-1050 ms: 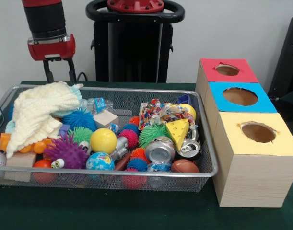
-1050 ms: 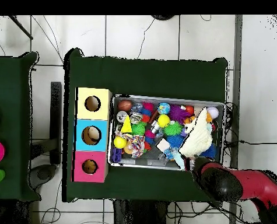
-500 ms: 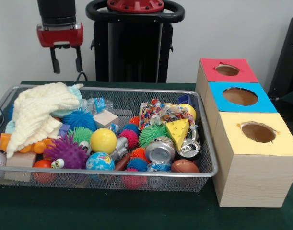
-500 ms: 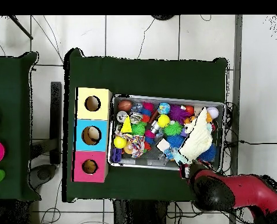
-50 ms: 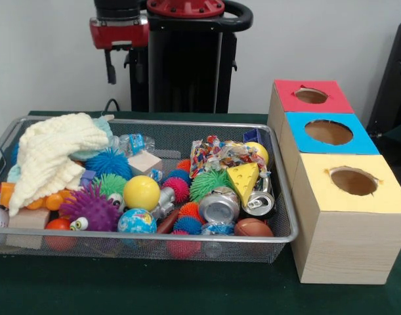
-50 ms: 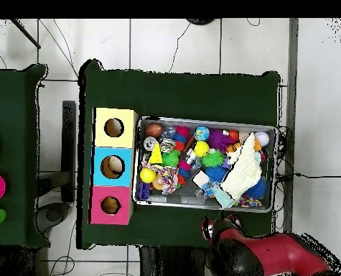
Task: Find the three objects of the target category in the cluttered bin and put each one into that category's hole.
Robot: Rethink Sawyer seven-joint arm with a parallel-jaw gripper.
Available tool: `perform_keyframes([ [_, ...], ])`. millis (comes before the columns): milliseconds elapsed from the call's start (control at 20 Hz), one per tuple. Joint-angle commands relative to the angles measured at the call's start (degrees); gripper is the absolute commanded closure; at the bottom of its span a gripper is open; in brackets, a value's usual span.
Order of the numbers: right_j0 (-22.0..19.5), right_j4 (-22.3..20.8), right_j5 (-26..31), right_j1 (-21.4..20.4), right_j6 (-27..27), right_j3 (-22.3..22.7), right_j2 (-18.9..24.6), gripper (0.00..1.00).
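Wire-mesh bin [image 5: 279, 233] fills the lower left and centre of the front view, packed full; nothing lifted out yet as far as these views show.

Gripper [image 5: 123, 67] sits at top centre-left, high above and behind the bin's far rim, clear of everything. Fingers [image 5: 111, 67] hang straight down with the gap fully open and nothing between them. In the overhead view the arm is at the bottom edge, off the bin's lower side. Likely parked high so it can travel across the clutter without snagging.

Target category isn't stated, so I can't say which three items count. Candidates in the bin:
- Cans: crushed silver can [image 5: 219, 205] and a second can [image 5: 260, 201] touching it, lower centre-right.
- Balls: yellow ball [image 5: 141, 192], globe ball [image 5: 136, 222], football [image 5: 253, 228] against the near wall.
- Spiky toys: purple one [image 5: 90, 208], green one [image 5: 207, 182], teal one [image 5: 109, 163].
- Cheese wedge [image 5: 243, 180], wooden block [image 5: 145, 161].

Cream knitted cloth [image 5: 52, 155] is draped over the left end, hiding what's under it. May need moving if the search comes up short.

Sorting box [image 5: 331, 243] stands just right of the bin, three holes in a row: red hole [image 5: 311, 96] farthest, blue hole [image 5: 329, 132] in the middle, yellow hole [image 5: 353, 181] nearest. The box touching the bin keeps the carry short.

Risk: items are stacked and touching, so a pick may drag neighbours.
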Motion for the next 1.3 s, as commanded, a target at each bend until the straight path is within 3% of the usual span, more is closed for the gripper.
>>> perform_keyframes([
  [50,6.07,-4.82,-10.72,3.03,15.4,2.84,-14.11,0.0],
  [450,12.45,-1.93,-20.2,9.46,13.23,1.07,-24.56,0.0],
  [650,19.86,3.37,-20.71,13.64,13.96,-2.54,-26.6,0.0],
  [950,31.59,13.06,-23.01,15.42,16.41,-4.12,-30.29,0.0],
  [1300,38.8,22.25,-23.75,14.97,16.39,-4.5,-32.65,0.0],
])
